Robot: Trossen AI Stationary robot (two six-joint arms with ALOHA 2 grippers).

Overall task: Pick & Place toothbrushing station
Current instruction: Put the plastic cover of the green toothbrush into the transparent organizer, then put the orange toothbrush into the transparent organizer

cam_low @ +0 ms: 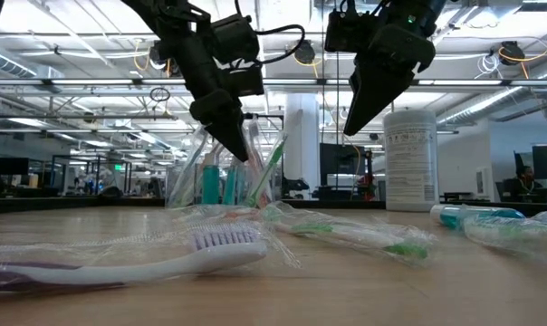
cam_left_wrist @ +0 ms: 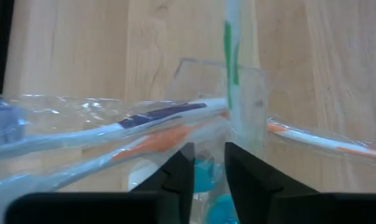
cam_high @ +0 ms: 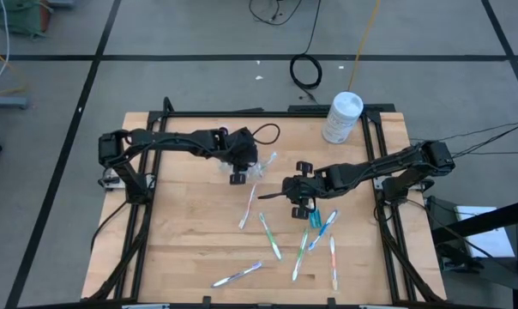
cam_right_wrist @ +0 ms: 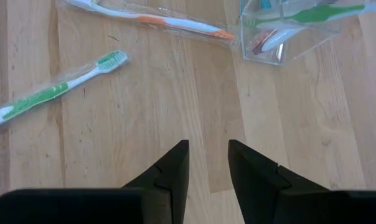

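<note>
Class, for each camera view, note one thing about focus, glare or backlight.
Low view: the nearest toothbrush is blurred and both arms are dark silhouettes against ceiling lights. Left wrist view: the clear cup is soft, wrappers glinting. Right wrist view: sharp wood grain. High view: even light.

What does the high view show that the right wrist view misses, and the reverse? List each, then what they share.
Only the high view: the white canister at the table's far edge, both arms whole, the left gripper by the clear cup, and the toothpaste tube. Only the right wrist view: the right gripper with a gap between its fingers, nothing held. Both: the cup, an orange toothbrush and a green toothbrush.
</note>
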